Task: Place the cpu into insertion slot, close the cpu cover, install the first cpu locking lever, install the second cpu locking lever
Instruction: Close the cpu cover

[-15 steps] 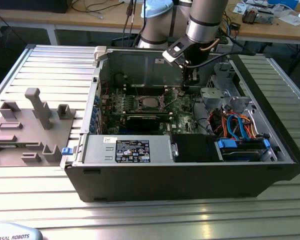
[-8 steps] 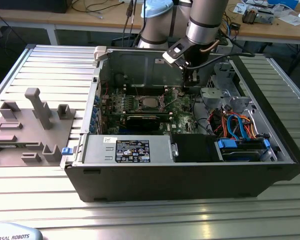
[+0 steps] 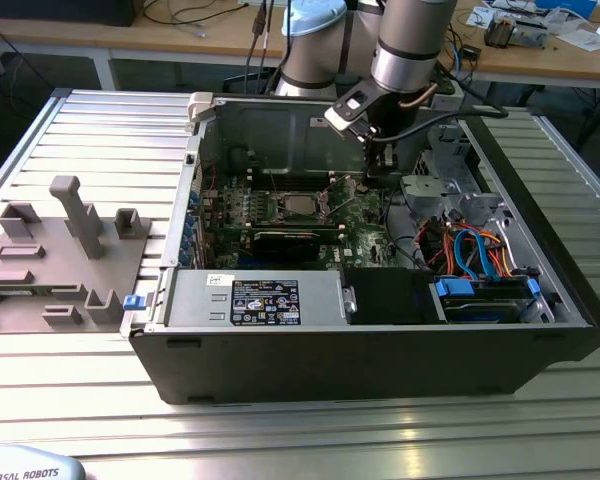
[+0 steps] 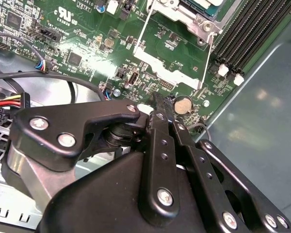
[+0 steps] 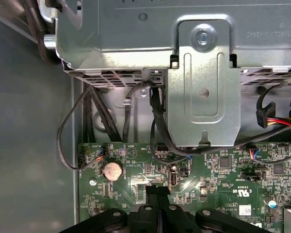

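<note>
Your gripper (image 4: 157, 104) is hovering clenched on nothing, just beside the free edge of the cpu cover (image 4: 161, 68), which is standing open. Meanwhile the cpu (image 3: 300, 205) is sitting in its socket (image 4: 203, 24). Judged: you are working the cover-closing step, calling for a gentle push on that edge.

Matt black metal on the gripper (image 4: 160, 103), glossy green circuit board (image 4: 82, 34), dull grey sheet-steel case (image 3: 270, 125), ribbed satin aluminium worktop (image 3: 110, 130).
</note>
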`<move>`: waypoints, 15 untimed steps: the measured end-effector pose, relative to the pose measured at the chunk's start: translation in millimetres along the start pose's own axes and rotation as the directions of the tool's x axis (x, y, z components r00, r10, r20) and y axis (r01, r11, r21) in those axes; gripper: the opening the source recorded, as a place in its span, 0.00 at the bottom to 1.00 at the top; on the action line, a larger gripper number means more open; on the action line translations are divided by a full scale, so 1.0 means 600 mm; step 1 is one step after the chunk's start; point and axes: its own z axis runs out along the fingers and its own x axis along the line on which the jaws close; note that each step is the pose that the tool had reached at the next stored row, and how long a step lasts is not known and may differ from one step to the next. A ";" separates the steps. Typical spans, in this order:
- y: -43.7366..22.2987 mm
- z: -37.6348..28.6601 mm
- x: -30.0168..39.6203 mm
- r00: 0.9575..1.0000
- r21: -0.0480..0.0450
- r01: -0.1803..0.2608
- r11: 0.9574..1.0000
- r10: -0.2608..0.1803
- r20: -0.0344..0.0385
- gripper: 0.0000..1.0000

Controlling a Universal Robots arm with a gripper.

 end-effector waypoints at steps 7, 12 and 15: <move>0.000 0.007 0.000 1.000 0.000 0.000 1.000 0.000 0.000 0.11; 0.000 0.011 0.000 1.000 0.000 0.000 1.000 0.000 0.000 0.11; 0.000 0.013 0.000 1.000 0.000 0.000 1.000 0.000 0.000 0.11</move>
